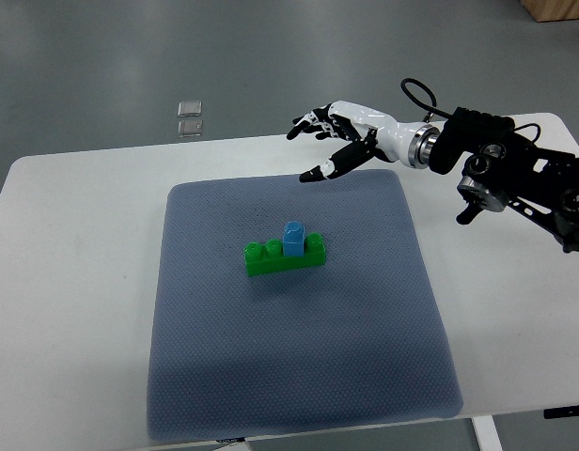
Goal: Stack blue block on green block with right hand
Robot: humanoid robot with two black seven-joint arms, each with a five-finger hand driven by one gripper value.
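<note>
A small blue block point(293, 237) stands on top of a long green studded block point(285, 257), a little right of its middle, in the centre of the blue-grey mat point(299, 376). My right hand point(329, 139), white with black fingertips, hovers above the mat's far edge, up and to the right of the blocks. Its fingers are spread and hold nothing. The right arm point(515, 174) reaches in from the right edge. No left arm shows in the picture.
The mat lies on a white table point(73, 282). Two small clear square pieces point(190, 117) lie on the grey floor beyond the table's far edge. The table's front edge runs just below the mat.
</note>
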